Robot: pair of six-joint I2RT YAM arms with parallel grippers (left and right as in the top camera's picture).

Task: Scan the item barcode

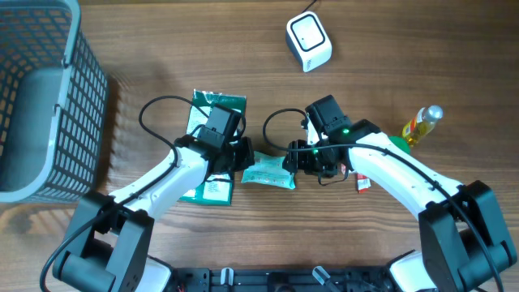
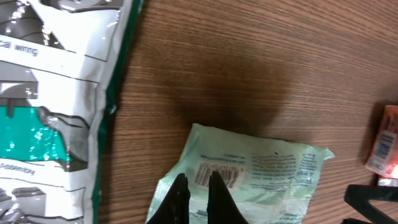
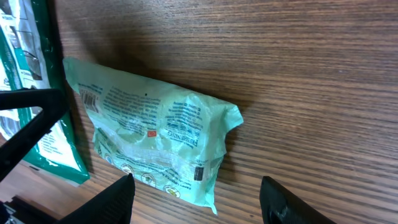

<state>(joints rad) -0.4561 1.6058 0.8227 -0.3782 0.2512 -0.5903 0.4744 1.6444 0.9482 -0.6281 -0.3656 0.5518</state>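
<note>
Two risks: left gripper (image 2: pixel 198 182), closed on nothing above the packet (image 2: pixel 261 168) (slick film), may slip if it grips; right gripper (image 3: pixel 202 208), spread wide, could miss.

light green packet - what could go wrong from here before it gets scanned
1. The left gripper is shut on nothing above the light green packet right beside its barcode, so it may hide the code from the scanner.
2. The right gripper is open and holds nothing; if gripped by one edge, the soft packet could sag or slip.
</note>
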